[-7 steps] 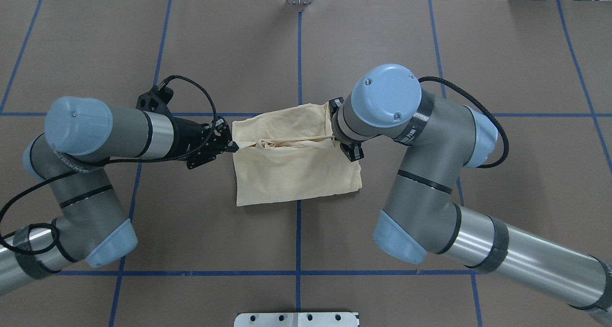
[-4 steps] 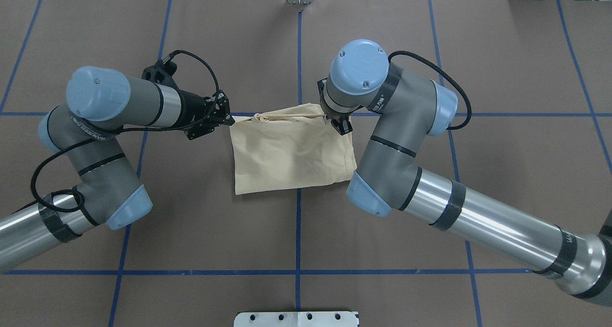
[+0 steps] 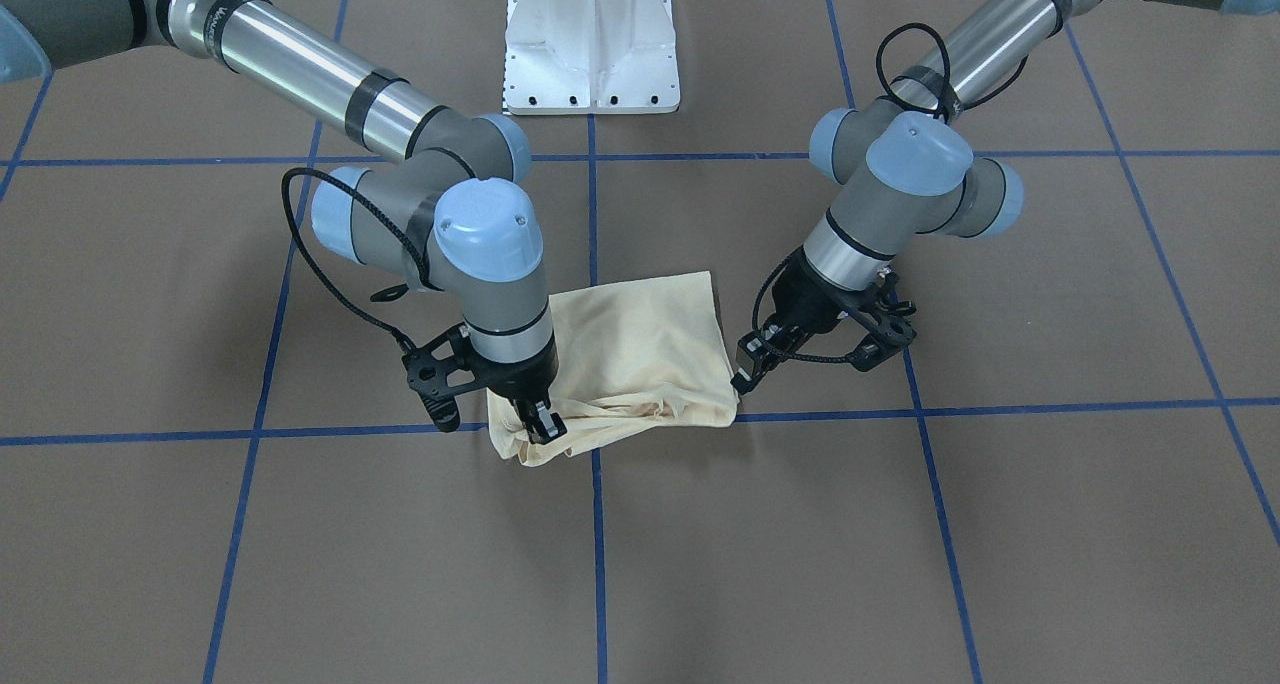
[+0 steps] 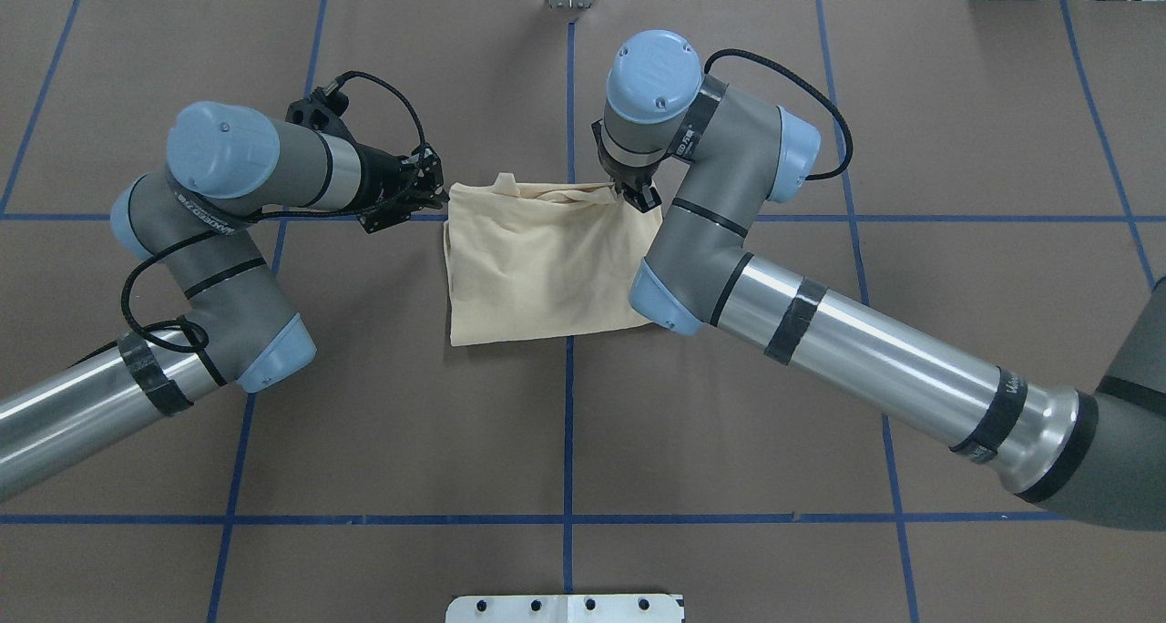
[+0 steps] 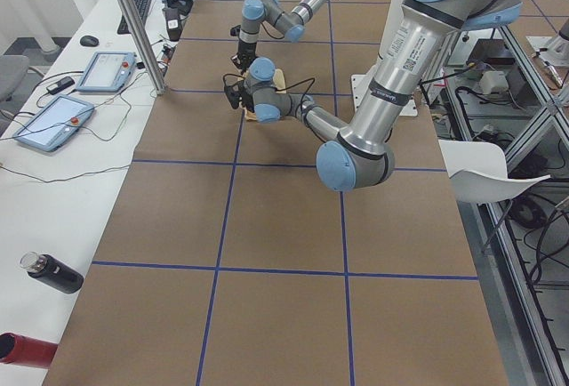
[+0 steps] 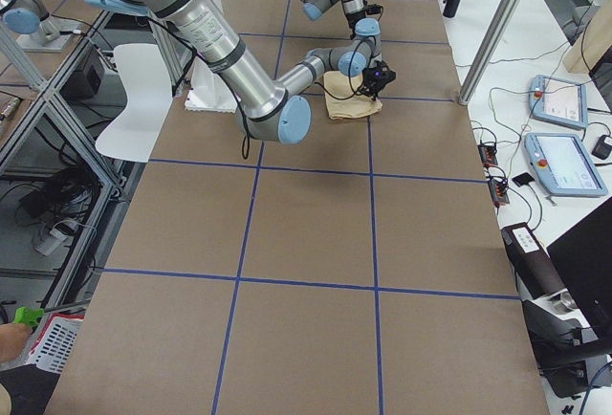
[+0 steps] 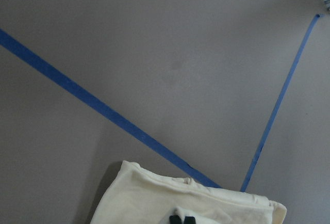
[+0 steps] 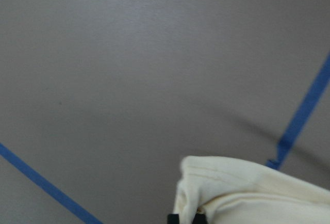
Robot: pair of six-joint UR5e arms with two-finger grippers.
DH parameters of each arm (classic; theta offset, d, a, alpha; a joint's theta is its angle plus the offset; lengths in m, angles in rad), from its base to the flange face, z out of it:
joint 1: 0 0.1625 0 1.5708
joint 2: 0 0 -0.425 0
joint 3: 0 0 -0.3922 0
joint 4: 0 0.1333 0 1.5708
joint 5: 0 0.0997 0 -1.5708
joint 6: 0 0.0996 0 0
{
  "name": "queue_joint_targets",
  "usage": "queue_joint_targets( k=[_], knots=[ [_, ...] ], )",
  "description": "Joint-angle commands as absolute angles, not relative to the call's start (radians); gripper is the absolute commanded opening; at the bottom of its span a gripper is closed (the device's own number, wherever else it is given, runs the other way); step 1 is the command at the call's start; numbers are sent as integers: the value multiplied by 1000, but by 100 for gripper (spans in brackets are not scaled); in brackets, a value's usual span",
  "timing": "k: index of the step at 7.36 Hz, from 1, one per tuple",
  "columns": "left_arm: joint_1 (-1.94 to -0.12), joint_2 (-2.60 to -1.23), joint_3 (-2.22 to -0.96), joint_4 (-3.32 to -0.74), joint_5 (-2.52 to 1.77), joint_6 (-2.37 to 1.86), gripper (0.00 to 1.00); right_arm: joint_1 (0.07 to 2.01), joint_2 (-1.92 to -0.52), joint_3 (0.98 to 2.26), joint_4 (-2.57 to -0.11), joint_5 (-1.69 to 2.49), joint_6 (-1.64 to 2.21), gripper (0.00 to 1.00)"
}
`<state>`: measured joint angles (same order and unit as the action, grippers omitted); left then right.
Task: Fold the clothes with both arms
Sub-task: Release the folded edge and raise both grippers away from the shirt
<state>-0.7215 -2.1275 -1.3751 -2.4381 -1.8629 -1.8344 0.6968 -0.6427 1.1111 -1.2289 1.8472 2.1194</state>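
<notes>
The cream-yellow shirt (image 4: 537, 277) lies folded in a rough square on the brown table, plain side up; the print is hidden. It also shows in the front view (image 3: 640, 339). My left gripper (image 4: 441, 202) is shut on the shirt's far left corner, low over the table; in the front view it (image 3: 740, 382) is on the right. My right gripper (image 4: 631, 195) is shut on the far right corner, seen in the front view (image 3: 540, 426) at the left. Each wrist view shows closed fingertips (image 7: 182, 219) (image 8: 185, 218) pinching cream cloth (image 7: 154, 198) (image 8: 247, 188).
Blue tape lines (image 4: 569, 441) grid the brown table; one runs under the shirt's far edge. The white pedestal base (image 3: 592, 39) stands at the robot's side. A side bench holds tablets (image 5: 53, 124) and a dark bottle (image 5: 53, 272). A white chair (image 5: 480, 168) stands beside the table.
Both grippers have moved away from the robot, carrying the held shirt edge from the shirt's middle to its far edge. The shirt's near edge has also shifted farther away.
</notes>
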Motion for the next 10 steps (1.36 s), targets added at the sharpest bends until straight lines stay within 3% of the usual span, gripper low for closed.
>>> queue_joint_targets(
  k=[1,5,10],
  knots=[
    [-761,-2146,-1290,-2497,-1810,-1763,60,773,-559,962,-1150,1908,1936,100],
    [-836,-2137,-1299,-2497,-1892,-1638,57,954,-631,986,-1158,2093,1737,100],
    [-1212,-1843,-1434,-2485,-2242,-780,57,1340,-1108,1305,-1278,2320,763,100]
  ],
)
